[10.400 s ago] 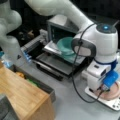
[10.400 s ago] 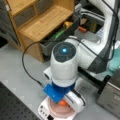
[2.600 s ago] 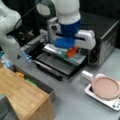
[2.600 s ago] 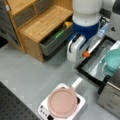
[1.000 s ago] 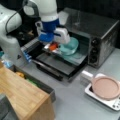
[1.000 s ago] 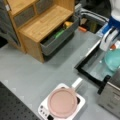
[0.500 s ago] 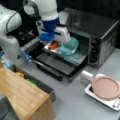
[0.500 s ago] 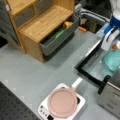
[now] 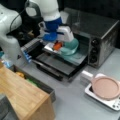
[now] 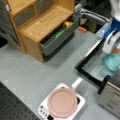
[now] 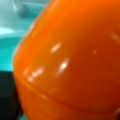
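One orange object (image 9: 57, 45) sits at the tool (image 9: 57, 47), beside the teal bowl (image 9: 69, 47) on the tray (image 9: 75, 59) drawn out of the toaster oven (image 9: 100, 32). In the wrist view the orange object (image 11: 72, 62) fills nearly the whole frame, with the teal bowl (image 11: 10, 37) showing behind it, so the tool appears closed on it. Compared with the frames of 10.4 s ago, the arm has left the pink pan (image 9: 106, 87) on its white base and moved to the oven opening; over the last second it has moved toward the bowl. In a front view the tool (image 10: 113, 48) hangs beside the teal bowl (image 10: 112, 62). Judgement: the object is carried, not yet released. The wooden cabinet (image 10: 42, 27) stands apart on the worktop (image 10: 30, 70).
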Robot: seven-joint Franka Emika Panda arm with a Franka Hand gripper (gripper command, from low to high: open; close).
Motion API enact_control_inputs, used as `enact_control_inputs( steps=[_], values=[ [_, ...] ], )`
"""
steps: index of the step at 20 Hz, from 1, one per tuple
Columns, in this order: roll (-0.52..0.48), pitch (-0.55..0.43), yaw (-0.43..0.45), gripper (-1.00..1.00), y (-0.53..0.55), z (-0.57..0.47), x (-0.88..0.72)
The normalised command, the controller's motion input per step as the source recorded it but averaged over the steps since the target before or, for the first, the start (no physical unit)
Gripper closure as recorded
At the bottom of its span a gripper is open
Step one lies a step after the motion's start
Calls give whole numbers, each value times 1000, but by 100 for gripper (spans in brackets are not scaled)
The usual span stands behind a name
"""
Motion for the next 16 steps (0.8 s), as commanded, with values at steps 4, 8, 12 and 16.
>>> enact_control_inputs(
  steps=[4,8,12,16],
  values=[
    [85,-5,-191,100,335,-54,261],
    [63,57,-148,100,223,46,242],
    [30,99,-107,100,85,106,153],
    [16,117,-100,100,25,110,86]
  ],
)
